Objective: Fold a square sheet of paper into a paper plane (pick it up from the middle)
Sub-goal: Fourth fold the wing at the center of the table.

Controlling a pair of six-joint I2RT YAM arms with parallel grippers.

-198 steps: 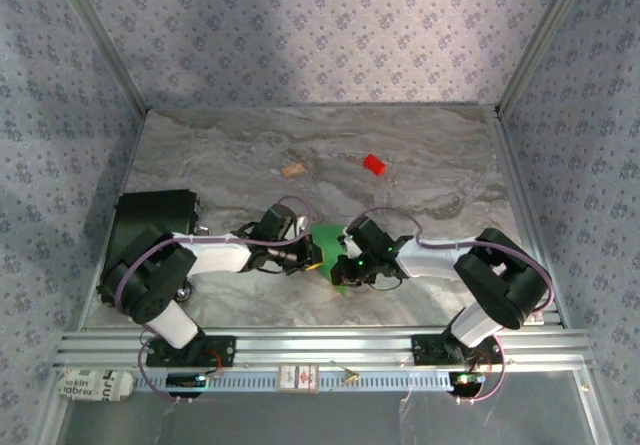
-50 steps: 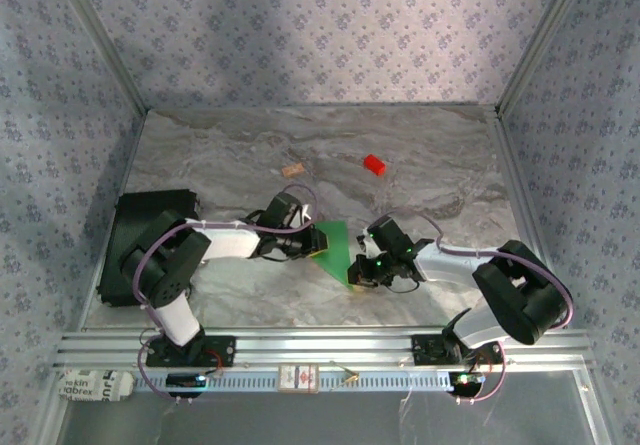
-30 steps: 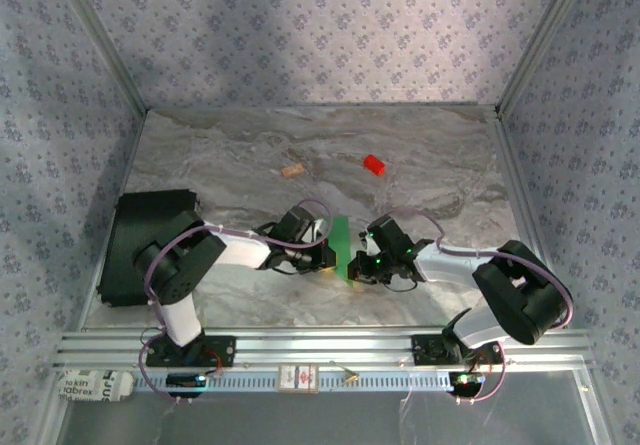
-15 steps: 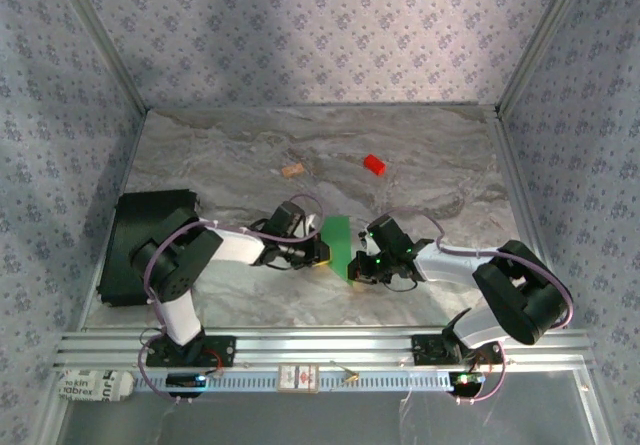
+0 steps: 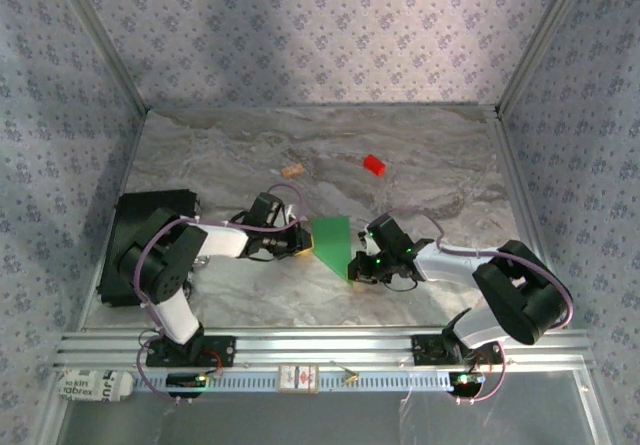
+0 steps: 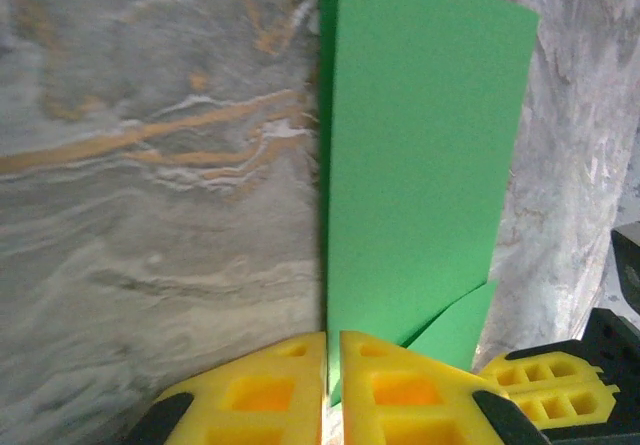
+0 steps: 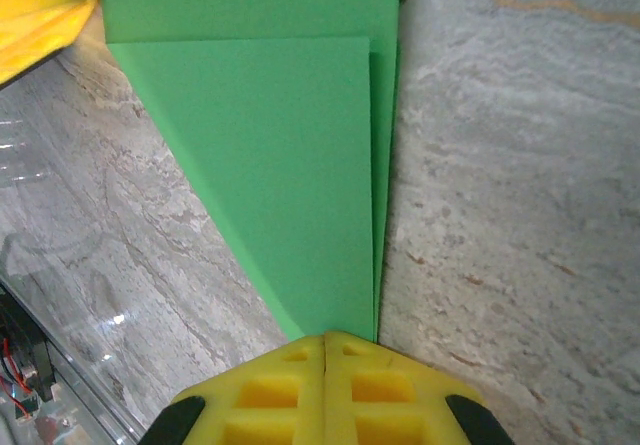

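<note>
- Green paper [image 5: 333,240], folded to a wedge, flat on the marble table [image 5: 450,165] at centre of the overhead frame, wide end up, point toward lower right.
- Right gripper [image 5: 358,268] just below and right of the wedge, jaws closed tight on the pointed tip. In the right wrist view, yellow fingers [image 7: 250,395] pressed together at bottom centre, green tip running straight into them.
- Left gripper [image 5: 297,246] at the paper's left edge. In the left wrist view, jaws narrow, only a hairline slit at bottom centre, folded edge running down to it. Cannot tell whether pinched or merely touched.
- Overlapping layers plain in both wrist views: a second edge along the right side in the right wrist view, a small flap at lower right in the left wrist view.
- Red block [image 5: 374,164] and cork [image 5: 293,170] in the upper centre of the overhead frame, well apart from the paper and both grippers.
- Black box [image 5: 150,210] at the table's left edge, in the left of the frame.
- Metal rail [image 5: 320,345] across the bottom of the overhead frame.
</note>
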